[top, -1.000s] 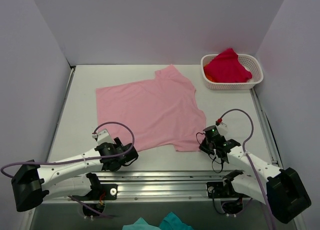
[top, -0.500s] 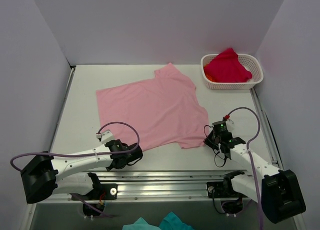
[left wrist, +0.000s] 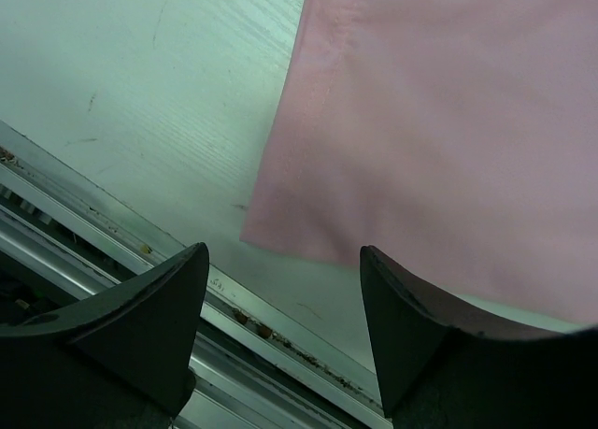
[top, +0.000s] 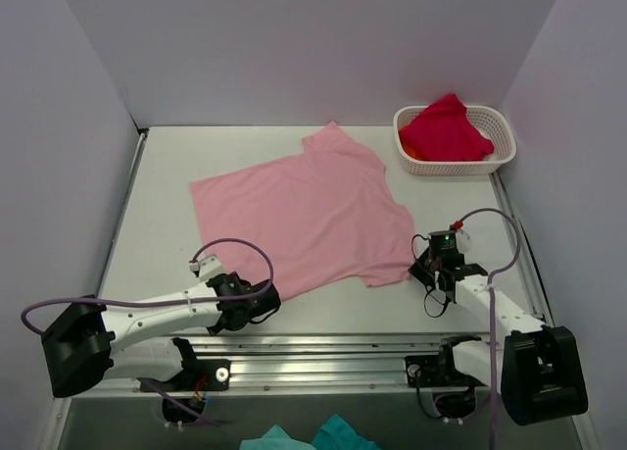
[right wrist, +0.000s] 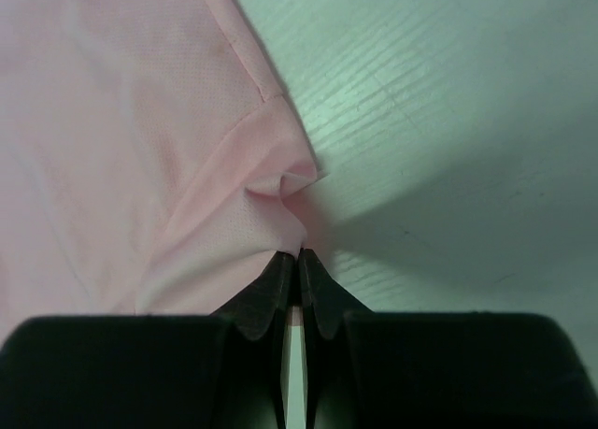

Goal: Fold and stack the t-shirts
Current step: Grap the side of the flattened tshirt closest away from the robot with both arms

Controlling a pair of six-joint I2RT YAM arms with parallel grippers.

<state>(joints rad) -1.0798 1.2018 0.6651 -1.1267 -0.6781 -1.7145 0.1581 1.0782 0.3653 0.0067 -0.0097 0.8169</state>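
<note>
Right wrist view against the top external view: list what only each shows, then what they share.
Only the right wrist view: the right jaws closed on a puckered corner of the pink t-shirt, seen close up. Only the top external view: the red t-shirt heaped in the white basket, the left arm at the pink shirt's near-left corner, and that shirt's whole spread outline. Both: the pink t-shirt lying on the pale table.
</note>
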